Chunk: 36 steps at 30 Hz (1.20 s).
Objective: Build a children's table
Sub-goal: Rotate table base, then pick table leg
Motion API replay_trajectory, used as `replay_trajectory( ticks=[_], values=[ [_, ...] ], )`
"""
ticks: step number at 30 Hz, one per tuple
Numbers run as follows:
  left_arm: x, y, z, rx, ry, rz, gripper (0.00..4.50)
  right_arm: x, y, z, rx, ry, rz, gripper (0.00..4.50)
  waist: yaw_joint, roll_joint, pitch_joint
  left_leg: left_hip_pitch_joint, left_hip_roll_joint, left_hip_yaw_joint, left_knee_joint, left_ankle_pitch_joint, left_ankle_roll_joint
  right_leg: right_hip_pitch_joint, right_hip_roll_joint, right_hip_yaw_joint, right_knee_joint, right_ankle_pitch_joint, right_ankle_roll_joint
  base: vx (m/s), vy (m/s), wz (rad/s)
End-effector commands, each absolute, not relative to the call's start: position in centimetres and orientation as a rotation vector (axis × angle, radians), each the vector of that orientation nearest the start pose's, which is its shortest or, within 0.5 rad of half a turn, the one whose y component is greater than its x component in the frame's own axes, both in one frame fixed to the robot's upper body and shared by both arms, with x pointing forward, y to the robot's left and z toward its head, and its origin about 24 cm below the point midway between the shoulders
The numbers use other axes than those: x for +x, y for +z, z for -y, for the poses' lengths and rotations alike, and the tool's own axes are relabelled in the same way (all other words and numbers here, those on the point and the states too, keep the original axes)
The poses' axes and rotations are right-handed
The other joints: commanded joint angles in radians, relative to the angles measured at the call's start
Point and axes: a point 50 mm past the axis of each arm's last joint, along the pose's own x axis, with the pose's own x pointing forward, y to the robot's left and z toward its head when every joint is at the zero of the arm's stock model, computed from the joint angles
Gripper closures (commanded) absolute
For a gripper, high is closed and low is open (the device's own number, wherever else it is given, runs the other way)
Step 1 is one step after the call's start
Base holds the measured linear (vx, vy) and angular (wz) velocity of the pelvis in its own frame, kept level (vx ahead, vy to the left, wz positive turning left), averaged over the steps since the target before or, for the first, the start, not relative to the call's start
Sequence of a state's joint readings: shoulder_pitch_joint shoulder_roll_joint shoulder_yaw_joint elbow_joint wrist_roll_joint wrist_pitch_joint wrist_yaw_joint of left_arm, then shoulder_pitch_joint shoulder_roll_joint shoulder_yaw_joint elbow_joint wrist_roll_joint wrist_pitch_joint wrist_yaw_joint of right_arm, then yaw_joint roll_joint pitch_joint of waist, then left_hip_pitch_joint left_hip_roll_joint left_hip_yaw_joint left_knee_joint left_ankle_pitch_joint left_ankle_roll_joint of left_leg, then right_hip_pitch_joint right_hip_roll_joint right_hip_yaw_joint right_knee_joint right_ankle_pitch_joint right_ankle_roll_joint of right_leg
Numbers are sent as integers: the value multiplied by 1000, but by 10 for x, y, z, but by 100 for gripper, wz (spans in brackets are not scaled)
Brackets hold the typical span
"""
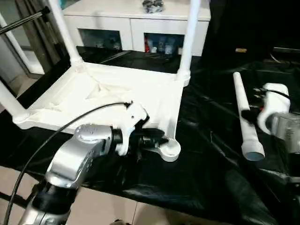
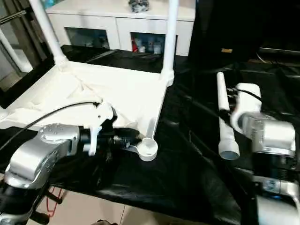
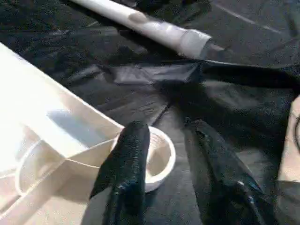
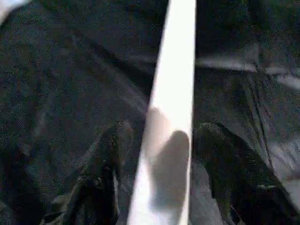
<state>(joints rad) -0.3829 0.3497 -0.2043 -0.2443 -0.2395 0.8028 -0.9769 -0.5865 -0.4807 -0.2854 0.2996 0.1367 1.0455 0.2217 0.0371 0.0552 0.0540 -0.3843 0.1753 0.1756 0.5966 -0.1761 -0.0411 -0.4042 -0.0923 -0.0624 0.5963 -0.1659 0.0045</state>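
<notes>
The children's table lies upside down on a black sheet, its white ribbed underside (image 1: 117,93) facing up. Three white legs stand in corner sockets: far left (image 1: 65,35), far right (image 1: 190,37) and near left (image 1: 9,103). The near right socket (image 1: 169,149) holds no leg. My left gripper (image 1: 157,139) is at that socket (image 3: 159,159), open, with one finger (image 3: 126,159) over the rim and the other outside it. A loose leg (image 1: 246,117) lies flat on the right. My right gripper (image 4: 164,129) straddles this leg (image 4: 171,93), open, with gaps on both sides.
A white cabinet (image 1: 136,23) with glass doors stands behind the work. The black sheet (image 1: 211,164) is wrinkled and ends near the front, with pale floor (image 1: 108,206) below. A black cable (image 1: 56,131) arcs over my left forearm.
</notes>
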Motion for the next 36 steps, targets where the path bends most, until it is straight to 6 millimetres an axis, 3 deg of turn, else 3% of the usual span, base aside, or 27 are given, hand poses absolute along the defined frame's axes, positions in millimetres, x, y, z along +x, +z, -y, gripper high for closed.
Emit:
replay_trajectory(
  ticks=[1, 2, 3, 7, 8, 10, 13, 14, 15, 24, 31, 36],
  values=[
    [259, 120, -98, 106, -1262, -345, 267, 324, 105, 282, 48, -142, -670, 154, 6, -29, -70, 16, 33, -6, -62, -157, 20, 49, -41, 34, -64, -265, -209, 0, 0, 0],
    [257, 121, -99, 105, -1269, -347, 250, 324, 105, 283, 49, -149, -677, 135, 6, -27, -70, 15, 33, -6, -61, -147, 23, 50, -41, 34, -64, -251, -216, 0, 0, 0],
    [256, 121, -99, 107, -1274, -352, 245, 325, 104, 284, 51, -153, -681, 135, 5, -15, -69, 16, 32, -6, -60, -147, 22, 49, -39, 34, -63, -243, -219, 0, 0, 0],
    [256, 121, -101, 122, -1282, -356, 214, 330, 101, 283, 57, -135, -715, 92, -1, -19, -68, 16, 29, -4, -59, -172, 17, 49, -36, 33, -68, -263, -216, 0, 0, 0],
    [258, 120, -101, 144, -1273, -346, 214, 330, 99, 281, 63, -117, -744, 92, -2, -11, -70, 18, 29, -6, -58, -178, 12, 48, -34, 31, -69, -262, -217, 0, 0, 0],
    [262, 119, -100, 184, -1257, -342, 200, 330, 92, 276, 93, -73, -810, 84, -2, -17, -71, 16, 28, -6, -58, -186, 12, 52, -34, 31, -67, -249, -220, 0, 0, 0],
    [262, 123, -97, 178, -1283, -343, 200, 330, 89, 275, 131, -55, -841, 84, 2, -20, -73, 14, 30, -5, -55, -154, 18, 54, -37, 33, -60, -203, -240, 0, 0, 0],
    [261, 126, -96, 172, -1298, -333, 200, 331, 86, 275, 159, -53, -857, 84, 2, -16, -74, 14, 30, -5, -55, -149, 19, 55, -37, 32, -58, -196, -243, 0, 0, 0],
    [260, 128, -96, 170, -1306, -326, 200, 331, 84, 276, 172, -56, -870, 84, 1, -20, -75, 13, 29, -5, -53, -144, 22, 56, -37, 31, -57, -189, -251, 0, 0, 0],
    [253, 133, -99, 154, -1375, -328, 198, 329, 74, 286, 166, -74, -945, 164, 1, -26, -68, 15, 30, -3, -52, -202, 5, 50, -36, 30, -62, -284, -235, 0, 0, 0],
    [254, 126, -103, 201, -1362, -376, 198, 329, 70, 288, 179, -92, -944, 235, -1, -17, -67, 17, 29, -7, -53, -249, -15, 46, -37, 29, -64, -334, -218, 0, 0, 0],
    [262, 119, -108, 223, -1286, -388, 198, 328, 70, 292, 190, -112, -921, 259, -6, -17, -67, 16, 27, -7, -51, -266, -20, 44, -34, 28, -65, -345, -208, 0, 0, 0]
  ],
)
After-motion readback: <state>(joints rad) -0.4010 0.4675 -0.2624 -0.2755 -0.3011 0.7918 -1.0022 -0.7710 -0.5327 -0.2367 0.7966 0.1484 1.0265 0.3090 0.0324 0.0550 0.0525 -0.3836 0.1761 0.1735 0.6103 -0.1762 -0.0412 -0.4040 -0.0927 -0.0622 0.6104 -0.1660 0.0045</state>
